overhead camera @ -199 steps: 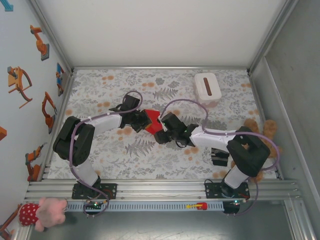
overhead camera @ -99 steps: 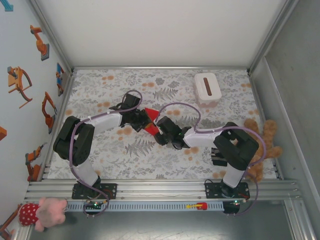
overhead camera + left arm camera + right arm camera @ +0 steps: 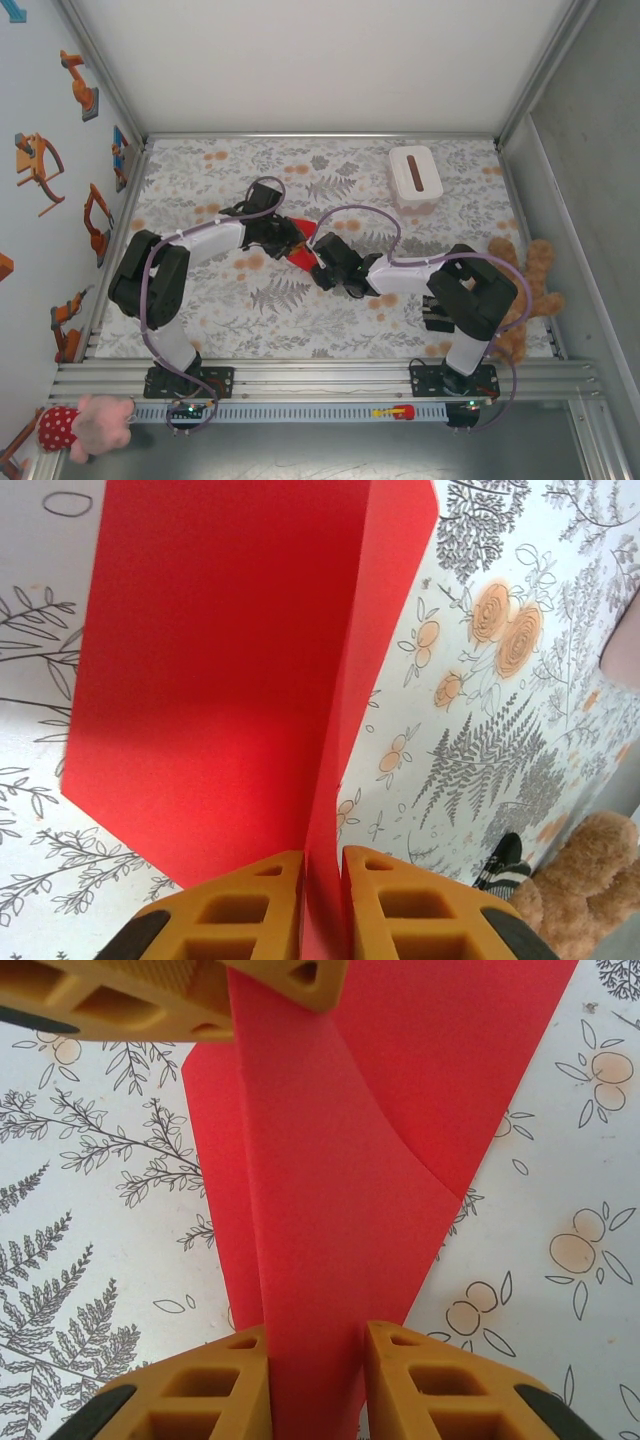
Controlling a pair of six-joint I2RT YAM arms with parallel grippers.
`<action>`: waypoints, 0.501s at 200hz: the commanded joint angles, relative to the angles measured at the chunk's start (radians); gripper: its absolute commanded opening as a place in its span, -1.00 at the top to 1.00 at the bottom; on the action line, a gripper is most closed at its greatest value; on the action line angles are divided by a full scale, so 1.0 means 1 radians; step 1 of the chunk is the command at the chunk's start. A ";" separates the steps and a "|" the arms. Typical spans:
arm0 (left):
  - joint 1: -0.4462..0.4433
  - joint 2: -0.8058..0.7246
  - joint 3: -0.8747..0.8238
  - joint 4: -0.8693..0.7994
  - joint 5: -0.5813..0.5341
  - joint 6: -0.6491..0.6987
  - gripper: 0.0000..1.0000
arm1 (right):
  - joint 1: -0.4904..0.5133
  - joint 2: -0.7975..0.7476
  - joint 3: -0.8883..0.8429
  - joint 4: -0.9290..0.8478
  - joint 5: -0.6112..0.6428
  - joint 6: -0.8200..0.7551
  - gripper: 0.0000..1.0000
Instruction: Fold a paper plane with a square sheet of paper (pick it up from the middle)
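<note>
The paper [image 3: 303,232] sits well left of the box [image 3: 415,177] and nearer the arms, between the left gripper [image 3: 288,238] and the right gripper [image 3: 318,264], whose bodies cover the contact from above. The left wrist view shows the left gripper [image 3: 322,865] slightly open around an upright fold, with a teddy [image 3: 590,870] beyond. In the right wrist view, the right gripper [image 3: 315,1335] flanks a raised strip and touches both its sides; whether it squeezes, I cannot tell.
</note>
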 commanded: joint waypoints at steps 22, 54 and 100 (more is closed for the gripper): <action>0.018 0.024 0.029 -0.054 0.024 0.044 0.77 | 0.007 0.004 -0.005 0.009 0.034 -0.027 0.47; 0.014 0.021 0.030 -0.051 0.029 0.032 0.82 | 0.010 -0.008 0.011 -0.004 0.037 -0.025 0.42; 0.009 0.030 0.034 -0.045 0.030 0.019 0.83 | 0.023 0.018 0.043 -0.020 0.071 -0.008 0.39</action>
